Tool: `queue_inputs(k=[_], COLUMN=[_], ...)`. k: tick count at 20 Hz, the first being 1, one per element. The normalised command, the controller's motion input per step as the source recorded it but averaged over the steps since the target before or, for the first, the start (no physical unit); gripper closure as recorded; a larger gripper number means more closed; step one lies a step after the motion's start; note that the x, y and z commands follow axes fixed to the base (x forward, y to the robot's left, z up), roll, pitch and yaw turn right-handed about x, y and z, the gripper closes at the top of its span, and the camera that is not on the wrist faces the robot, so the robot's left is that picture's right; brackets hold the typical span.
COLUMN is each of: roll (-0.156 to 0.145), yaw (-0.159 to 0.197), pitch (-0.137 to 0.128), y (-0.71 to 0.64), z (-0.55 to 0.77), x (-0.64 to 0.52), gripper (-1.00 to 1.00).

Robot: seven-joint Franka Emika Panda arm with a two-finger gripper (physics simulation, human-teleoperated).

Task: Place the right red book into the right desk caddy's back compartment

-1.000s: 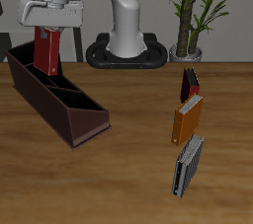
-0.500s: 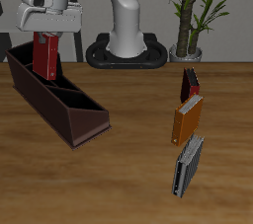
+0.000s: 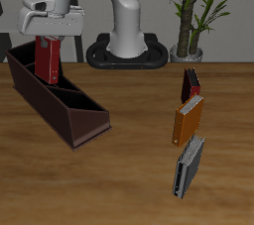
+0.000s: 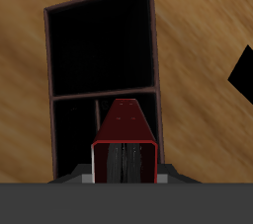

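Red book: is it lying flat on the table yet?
No: the gripper holds the right red book upright above the right desk caddy.

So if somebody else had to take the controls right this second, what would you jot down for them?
Claw: shut on the red book, holding it upright by its top.
Red book: hanging over the middle of the long dark caddy, its lower end about at the rim; not let go.
Other books: three standing in a row across the table, untouched.
Done: book picked up and carried over.
Left: lower it into the back compartment, open the claw, lift away.
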Motion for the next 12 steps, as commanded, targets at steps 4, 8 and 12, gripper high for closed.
queue_inputs(k=[4, 8, 12], roll=[-0.005, 0.004, -0.016], yaw=[-0.011, 0.004, -0.014], pitch=[0.018, 0.018, 0.011], y=[0.0, 0.0, -0.07], z=[-0.07, -0.12, -0.04], x=[0.06, 0.07, 0.05], gripper=[1.0, 1.0, 1.0])
